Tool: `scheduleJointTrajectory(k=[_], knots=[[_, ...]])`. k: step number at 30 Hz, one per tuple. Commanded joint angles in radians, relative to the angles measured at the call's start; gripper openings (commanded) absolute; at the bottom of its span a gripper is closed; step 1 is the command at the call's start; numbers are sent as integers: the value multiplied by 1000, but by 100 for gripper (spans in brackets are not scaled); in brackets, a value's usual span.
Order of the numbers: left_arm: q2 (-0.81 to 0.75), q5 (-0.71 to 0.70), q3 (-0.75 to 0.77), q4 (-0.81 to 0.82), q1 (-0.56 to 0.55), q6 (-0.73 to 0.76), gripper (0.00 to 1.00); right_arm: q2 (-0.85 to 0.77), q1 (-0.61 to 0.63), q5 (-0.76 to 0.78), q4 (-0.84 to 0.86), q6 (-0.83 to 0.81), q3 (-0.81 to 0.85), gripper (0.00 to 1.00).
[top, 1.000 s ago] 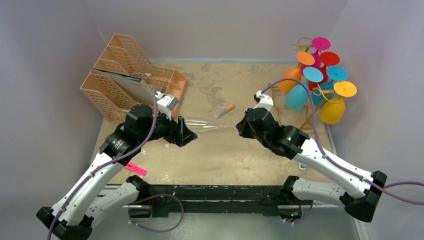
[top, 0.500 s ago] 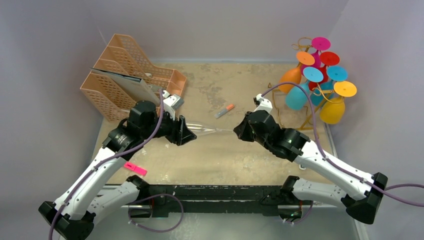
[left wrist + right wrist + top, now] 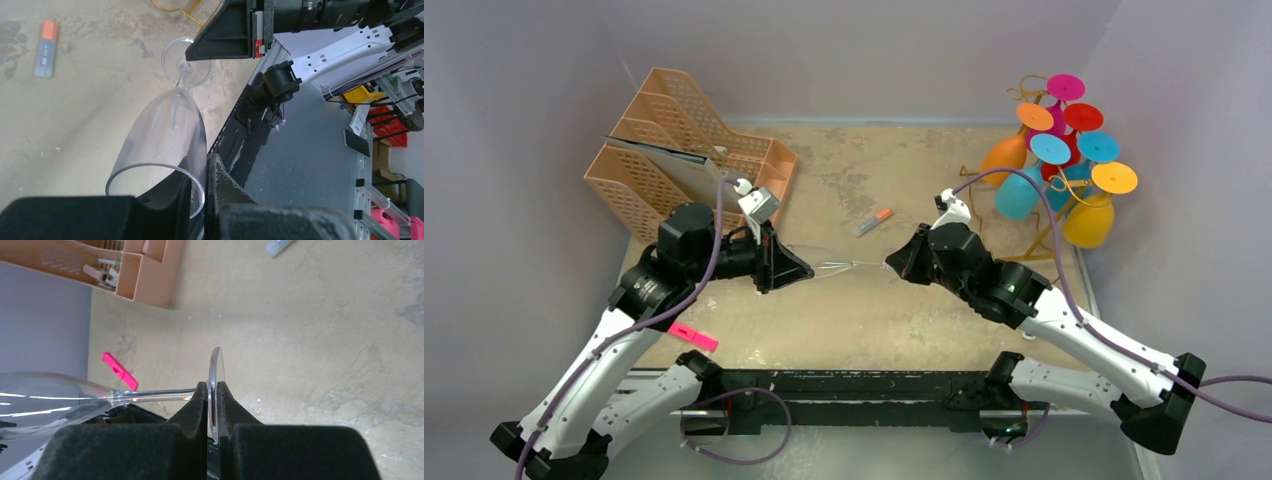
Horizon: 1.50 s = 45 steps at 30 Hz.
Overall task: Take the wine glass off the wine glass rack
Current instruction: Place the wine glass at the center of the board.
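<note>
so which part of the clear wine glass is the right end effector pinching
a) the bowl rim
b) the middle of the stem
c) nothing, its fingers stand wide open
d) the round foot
d: in the right wrist view the right end effector is shut over the thin disc of the foot of the clear wine glass, with the stem running off left toward the bowl.

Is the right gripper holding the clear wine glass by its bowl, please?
No, the right gripper is shut on the flat foot of the clear wine glass, while the left gripper pinches its rim.
</note>
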Motion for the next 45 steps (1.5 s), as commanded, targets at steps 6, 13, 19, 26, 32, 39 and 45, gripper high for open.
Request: scheduleJointTrajectory(k=[6, 13, 19, 26, 32, 39, 45], knots=[[-6, 73, 39, 113, -7, -27, 0, -55, 4, -35, 118, 29, -65, 7], [16, -13, 77, 33, -7, 38, 0, -66, 5, -79, 118, -45, -46, 58], [47, -132, 156, -113, -7, 158, 0, -4, 5, -107, 5, -131, 46, 74], [205, -260, 289, -305, -7, 289, 0, 89, 5, -103, -92, -255, 159, 75], [396, -348, 482, -446, -7, 379, 0, 63, 5, -26, -80, -301, 165, 76], [662, -370, 678, -549, -7, 417, 0, -15, 5, -200, -84, -309, 118, 76], [810, -390, 728, -502, 4, 415, 0, -69, 5, -306, -105, -305, 73, 77]])
